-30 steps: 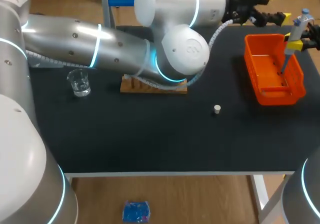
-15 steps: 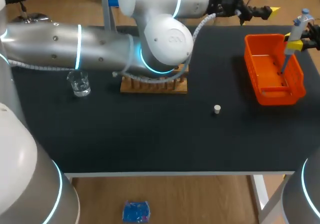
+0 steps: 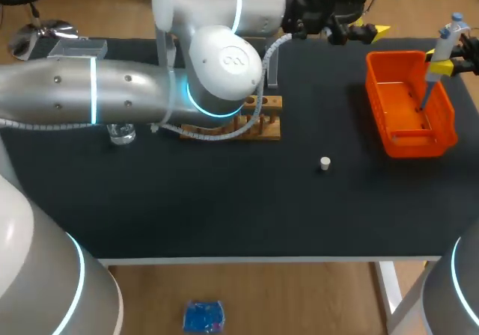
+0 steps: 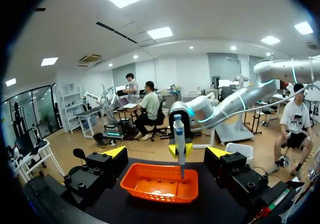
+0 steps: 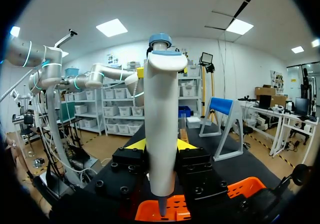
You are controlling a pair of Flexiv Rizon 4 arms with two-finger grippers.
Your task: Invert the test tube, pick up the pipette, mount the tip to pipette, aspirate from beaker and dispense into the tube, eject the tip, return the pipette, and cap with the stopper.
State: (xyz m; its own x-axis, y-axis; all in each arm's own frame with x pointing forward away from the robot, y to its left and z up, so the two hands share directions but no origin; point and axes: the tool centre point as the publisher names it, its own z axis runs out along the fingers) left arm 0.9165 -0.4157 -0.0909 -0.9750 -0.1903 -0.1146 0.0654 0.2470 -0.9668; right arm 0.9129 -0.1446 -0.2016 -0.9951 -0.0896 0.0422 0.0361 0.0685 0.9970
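My right gripper (image 3: 452, 66) is shut on the white pipette (image 3: 443, 45), upright at the table's far right. The pipette's thin lower end hangs inside the orange basket (image 3: 441, 118). In the right wrist view the pipette (image 5: 161, 129) stands between the yellow tips of the right gripper (image 5: 161, 145), above the basket (image 5: 240, 188). My left gripper (image 3: 367, 25) is open and holds nothing, high at the back, left of the basket. Ahead of the left gripper (image 4: 167, 156) are the pipette (image 4: 179, 141) and the basket (image 4: 160, 190). A small white stopper (image 3: 324, 163) lies mid-table.
A wooden tube rack (image 3: 258, 129) sits behind the middle, partly under my left arm's elbow (image 3: 224, 69). The glass beaker (image 3: 120, 134) at the left is mostly hidden by that arm. The blue pipette stand (image 5: 221, 107) is at the back.
My left arm has swung left: its gripper has drawn away from the basket, its elbow has uncovered the rack's right end and now covers the beaker. My right arm and the pipette have stayed put.
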